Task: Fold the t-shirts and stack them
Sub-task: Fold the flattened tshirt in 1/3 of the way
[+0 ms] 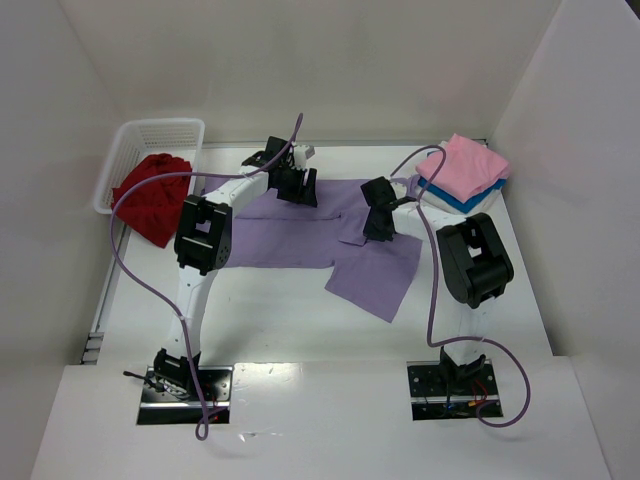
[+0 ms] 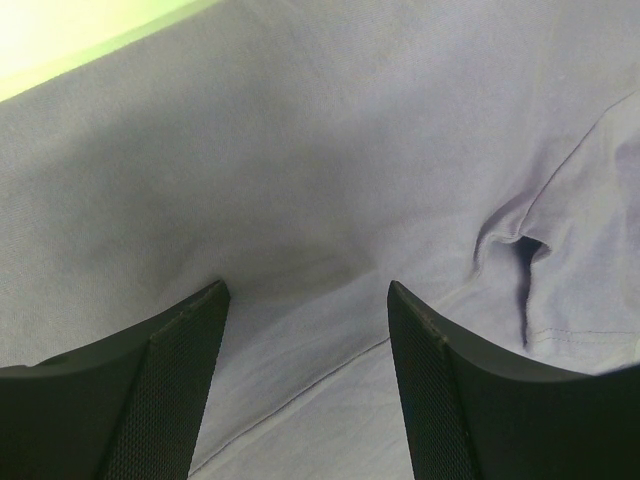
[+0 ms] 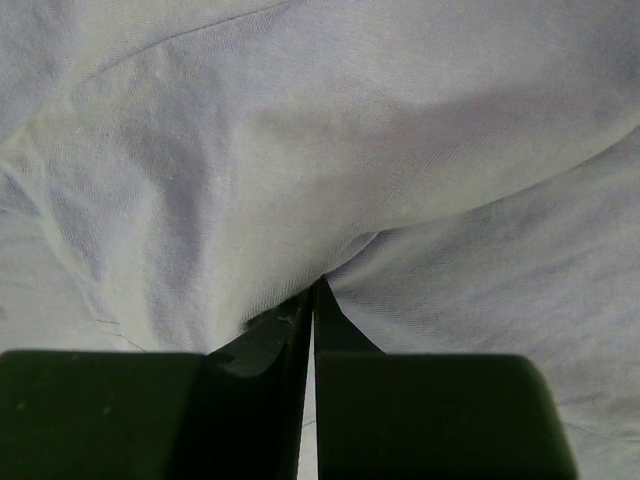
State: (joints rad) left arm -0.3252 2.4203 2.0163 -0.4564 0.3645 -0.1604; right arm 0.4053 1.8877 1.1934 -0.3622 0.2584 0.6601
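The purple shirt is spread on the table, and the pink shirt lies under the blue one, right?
No: the pink shirt lies on top of the blue shirt, as the top view shows. The purple shirt is spread on the table.

The white table (image 1: 300, 320) in front of me carries a lavender t-shirt (image 1: 280, 235) spread flat across its middle, one part angled toward my right base. At the far left stands a white lattice basket (image 1: 165, 127) with a deep red t-shirt (image 1: 150, 195) spilling over its near rim. At the far right a folded bright blue t-shirt (image 1: 450, 197) lies on something white, a pink t-shirt (image 1: 465, 165) on top. My base plates (image 1: 185, 392) sit at the near edge.
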